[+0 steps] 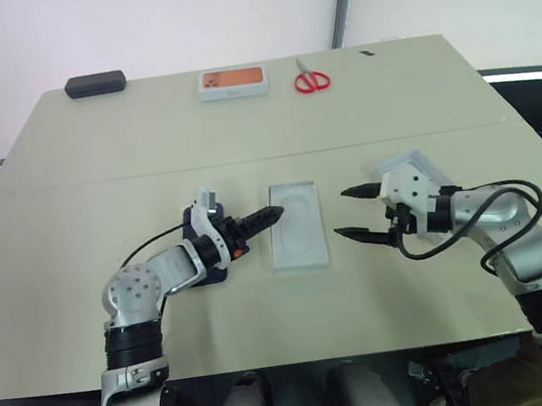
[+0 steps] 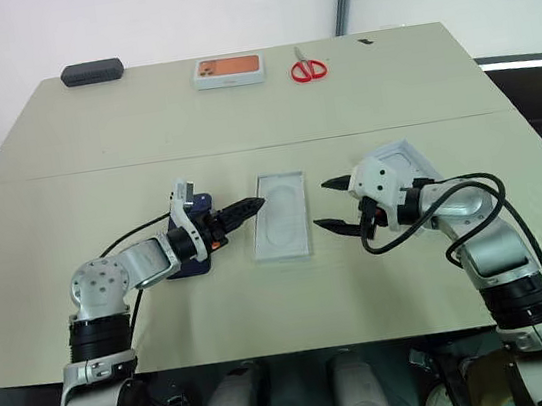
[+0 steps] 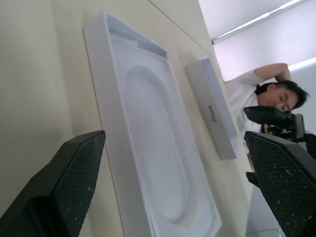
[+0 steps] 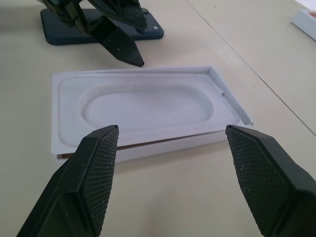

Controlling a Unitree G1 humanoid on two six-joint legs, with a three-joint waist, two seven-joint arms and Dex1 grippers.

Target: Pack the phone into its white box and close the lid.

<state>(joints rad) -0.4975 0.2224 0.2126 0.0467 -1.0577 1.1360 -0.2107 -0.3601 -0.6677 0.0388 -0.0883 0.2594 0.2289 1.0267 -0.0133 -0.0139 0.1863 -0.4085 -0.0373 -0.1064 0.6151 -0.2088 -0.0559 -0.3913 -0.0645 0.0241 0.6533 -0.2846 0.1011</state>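
Note:
The white box lies at the table's middle, with a flat white insert with an oval recess resting slightly askew on top; a brown strip shows under it. My left gripper is open, its tips at the box's left edge, holding nothing. The dark navy phone lies flat on the table just left of the box, partly under my left wrist. My right gripper stands open just off the box's right side, empty. The white lid rests on the table behind my right hand.
At the far edge lie a white box with an orange picture, red scissors and a black case. A person is beyond the table's right side. Bare tabletop lies between the far objects and my grippers.

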